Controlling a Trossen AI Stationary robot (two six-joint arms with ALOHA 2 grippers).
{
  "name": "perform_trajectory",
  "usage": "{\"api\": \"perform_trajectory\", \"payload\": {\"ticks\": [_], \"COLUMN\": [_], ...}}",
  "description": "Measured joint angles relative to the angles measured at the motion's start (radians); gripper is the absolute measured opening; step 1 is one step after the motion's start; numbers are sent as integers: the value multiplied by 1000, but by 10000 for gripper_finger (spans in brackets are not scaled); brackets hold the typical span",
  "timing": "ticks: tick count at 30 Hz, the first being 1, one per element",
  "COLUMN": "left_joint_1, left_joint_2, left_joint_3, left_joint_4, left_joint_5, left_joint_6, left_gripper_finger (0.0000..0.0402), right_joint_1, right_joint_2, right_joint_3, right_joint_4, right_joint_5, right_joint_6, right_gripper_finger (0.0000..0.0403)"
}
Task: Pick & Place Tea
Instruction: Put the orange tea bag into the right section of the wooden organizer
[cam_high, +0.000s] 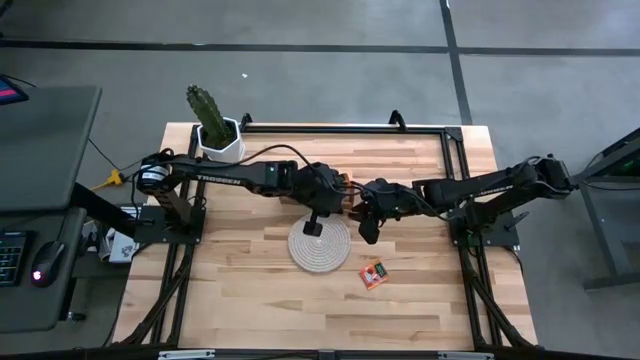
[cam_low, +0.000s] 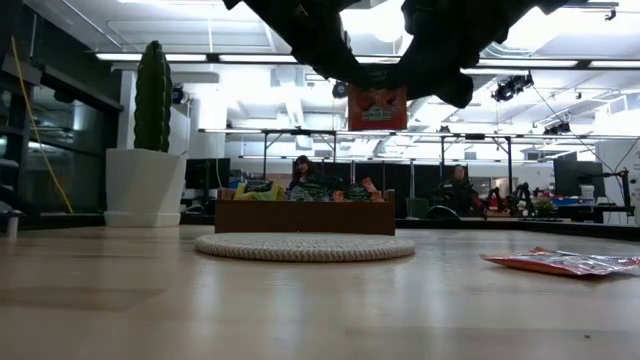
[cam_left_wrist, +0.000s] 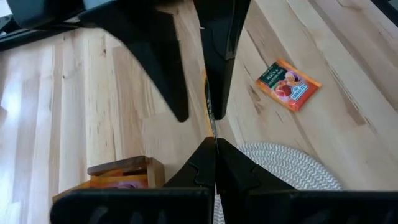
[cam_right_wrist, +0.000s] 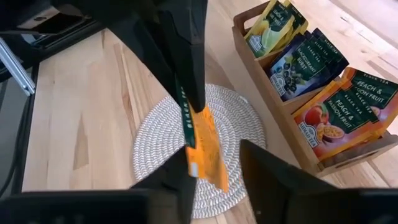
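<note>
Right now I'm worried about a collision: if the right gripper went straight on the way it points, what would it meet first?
Probably the orange sachet, pinched by the left gripper and sitting between the right gripper's open fingers. Beyond it lies the round mat, though depth is unclear.

Potted cactus (cam_high: 213, 124) stands near woven mat (cam_high: 320, 246) and tray (cam_right_wrist: 287, 102)

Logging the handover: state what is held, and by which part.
The left gripper is shut on an orange sachet by its top edge, hanging above the mat. The right gripper is open, close by.
</note>
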Motion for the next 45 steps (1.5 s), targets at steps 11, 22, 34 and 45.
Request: {"api": "perform_trajectory", "payload": {"ticks": [11, 22, 34, 45], "left_joint_1": [1, 45, 107, 107], "left_joint_2": [1, -26, -112, -327], "left_joint_3": [0, -2, -75, -427], "left_joint_4": [-1, -83, -195, 58], "left_joint_5": [-7, -55, -100, -22], "left_joint_6": [11, 21, 79, -10], "left_gripper_finger": [4, 122, 213, 213], "right_joint_1": [0, 0, -118, -289], "right_joint_2": [0, 0, 26, 111], "right_joint_3": [0, 0, 0, -1], "right_joint_4": [6, -45, -37, 82], "right_joint_5": [-7, 24, -1, -165], "right_joint_6": [-10, 0, -50, -169], "right_gripper_finger": [3, 1, 0, 0]}}
